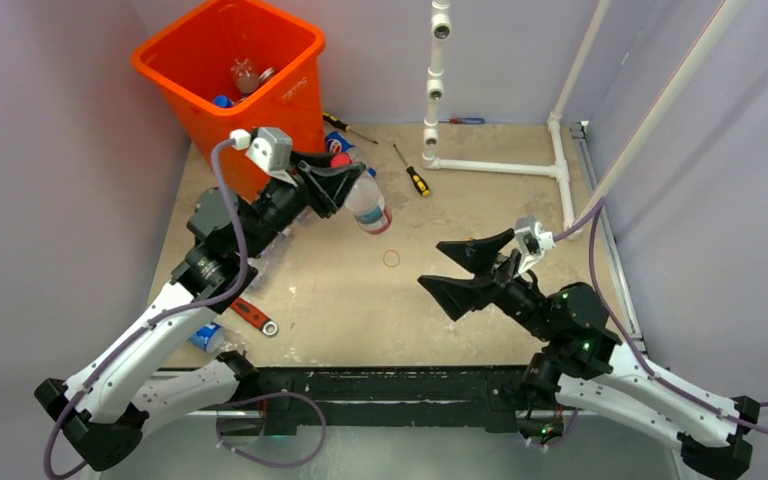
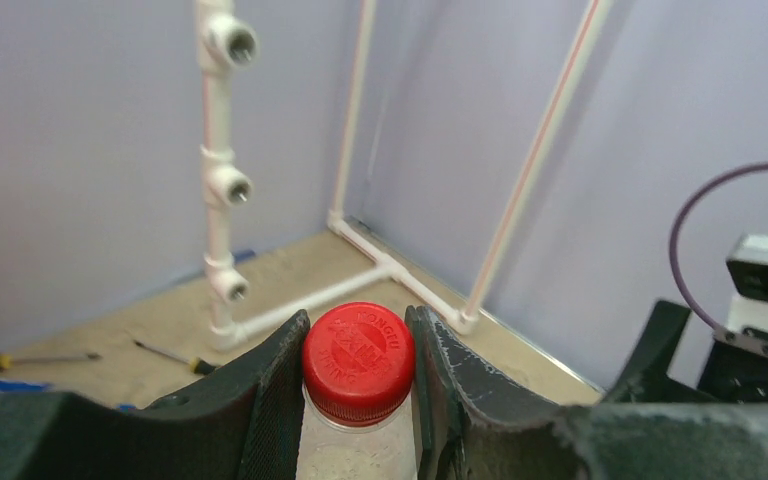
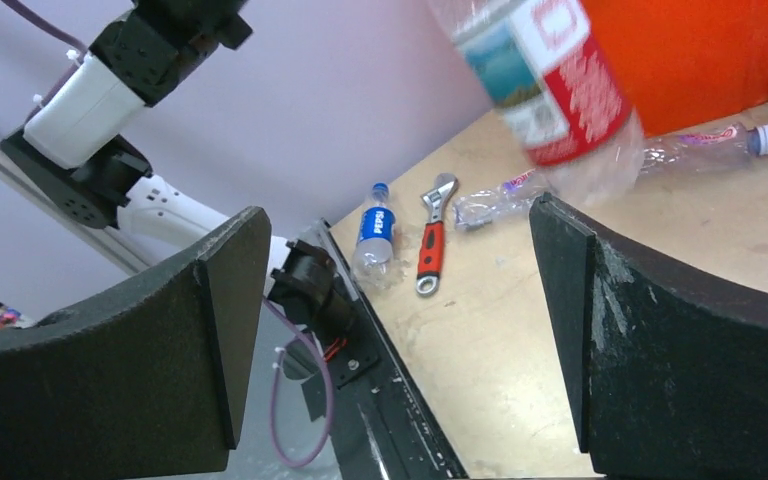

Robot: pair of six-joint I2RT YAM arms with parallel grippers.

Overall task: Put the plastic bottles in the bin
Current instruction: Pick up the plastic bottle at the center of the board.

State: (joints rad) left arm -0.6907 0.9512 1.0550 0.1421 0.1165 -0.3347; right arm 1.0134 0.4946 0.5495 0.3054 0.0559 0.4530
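Observation:
My left gripper [image 1: 345, 186] is shut on a clear plastic bottle [image 1: 368, 206] with a red and white label, held off the table just right of the bin. In the left wrist view its red cap [image 2: 358, 362] sits tight between the fingers of the left gripper [image 2: 358, 385]. The orange bin [image 1: 185, 88] stands at the back left with bottles [image 1: 245, 80] inside. More bottles lie beside it [image 1: 341, 148]. My right gripper [image 1: 465, 268] hovers wide open and empty over the right middle of the table. Through the right gripper [image 3: 400, 330] I see the held bottle [image 3: 550, 90].
A Pepsi bottle [image 3: 373, 235], a red-handled wrench [image 3: 430, 240] and a crushed clear bottle [image 3: 500, 200] lie near the left front edge. Another clear bottle [image 3: 720, 145] rests by the bin's foot. Screwdrivers [image 1: 415, 172] and a white pipe frame [image 1: 500, 165] occupy the back.

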